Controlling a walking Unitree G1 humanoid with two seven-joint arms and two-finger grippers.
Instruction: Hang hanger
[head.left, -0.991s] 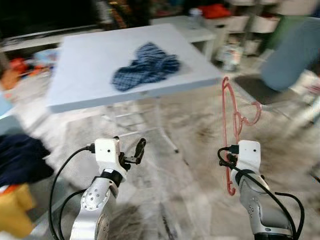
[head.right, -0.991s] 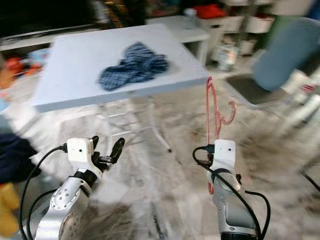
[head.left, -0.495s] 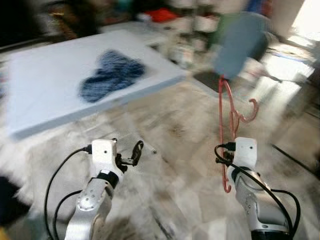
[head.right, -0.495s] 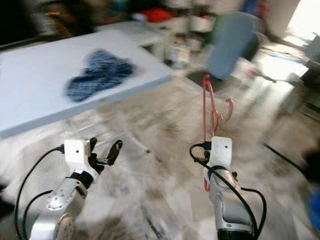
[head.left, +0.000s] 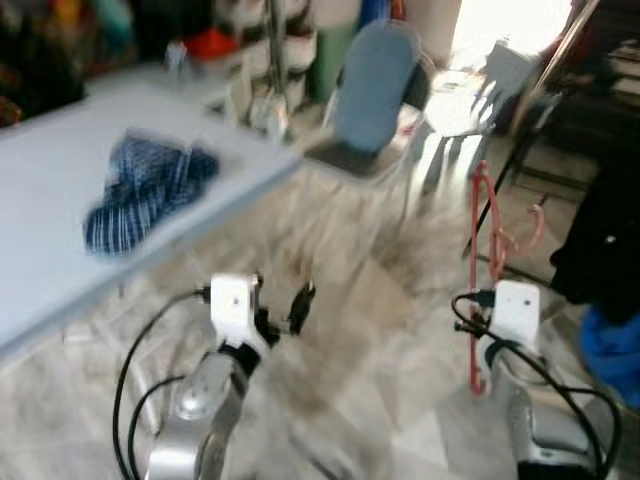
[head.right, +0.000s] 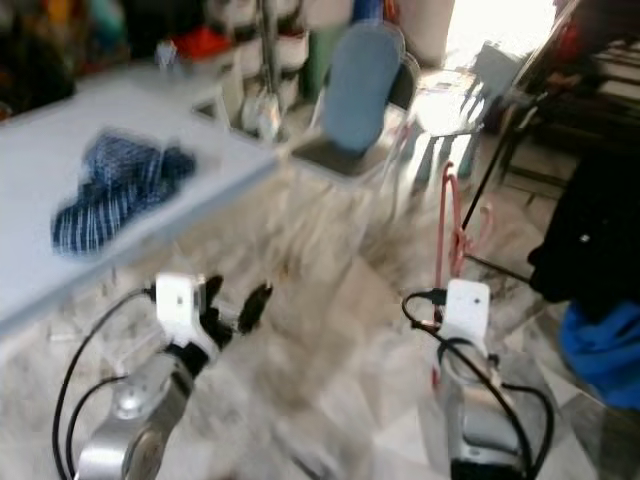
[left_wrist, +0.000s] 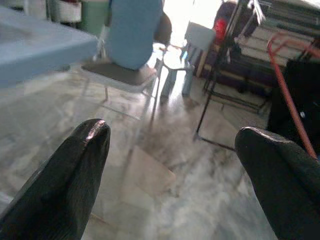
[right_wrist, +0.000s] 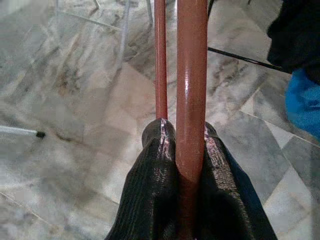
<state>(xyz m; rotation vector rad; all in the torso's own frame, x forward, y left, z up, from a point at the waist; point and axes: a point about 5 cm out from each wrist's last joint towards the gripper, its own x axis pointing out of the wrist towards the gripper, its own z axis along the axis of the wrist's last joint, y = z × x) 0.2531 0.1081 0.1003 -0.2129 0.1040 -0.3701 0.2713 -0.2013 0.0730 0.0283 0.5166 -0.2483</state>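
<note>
Marble floor (head.left: 350, 330); right gripper (right_wrist: 187, 150) raised, clamping red hanger (head.left: 487, 250) upright.

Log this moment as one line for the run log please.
phase: carrying | right gripper: shut on red hanger | left gripper: open, empty | view: blurred | ahead: blue chair, dark garment

A pale blue table (head.left: 60, 170) carries a crumpled blue checked cloth (head.left: 140, 195), above a marbled floor (head.left: 370, 340).
</note>
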